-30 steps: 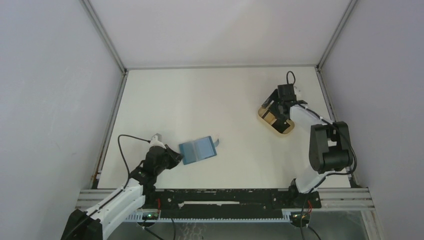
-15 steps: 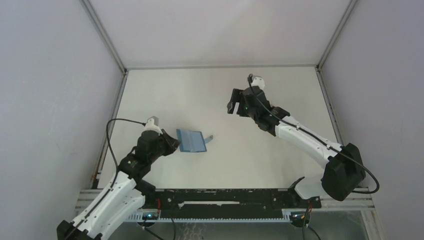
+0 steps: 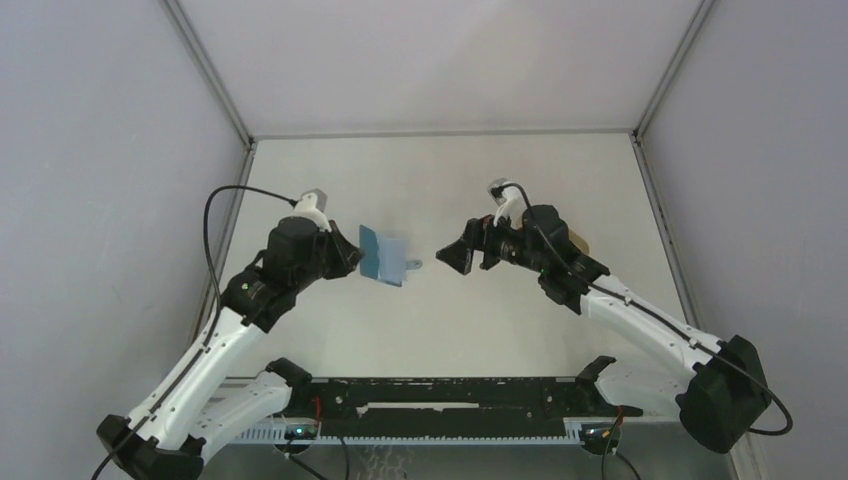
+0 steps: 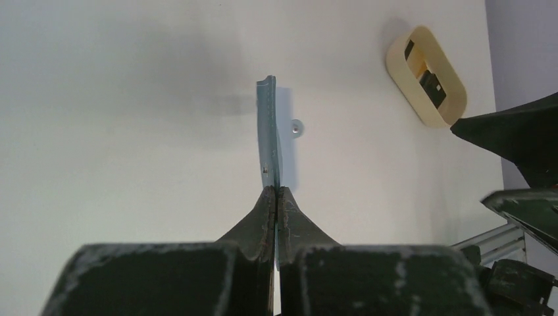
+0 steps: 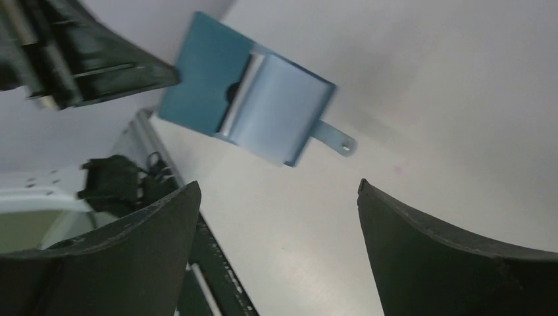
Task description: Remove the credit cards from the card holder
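Observation:
The teal-blue card holder (image 3: 383,256) hangs above the table, pinched at one edge by my shut left gripper (image 3: 352,258). In the left wrist view the card holder (image 4: 268,128) is edge-on beyond my left gripper (image 4: 276,191), its snap tab (image 4: 297,128) sticking out. My right gripper (image 3: 452,258) faces it from the right, open and holding nothing, a short gap away. The right wrist view shows the card holder (image 5: 247,99) spread open beyond my right gripper (image 5: 279,186), with a pale panel in its slots. Dark credit cards (image 4: 431,80) lie in a tan tray.
The oval tan tray (image 4: 403,49) sits at the back right of the table, mostly hidden behind my right arm in the top view, where only a bit of the tray (image 3: 579,243) shows. A metal rail (image 3: 450,392) runs along the near edge. Walls close in the left, right and back.
My left gripper has lifted the card holder off the table and tilted it up. My right arm has swung left from the tray towards the holder, its jaws spreading wider.

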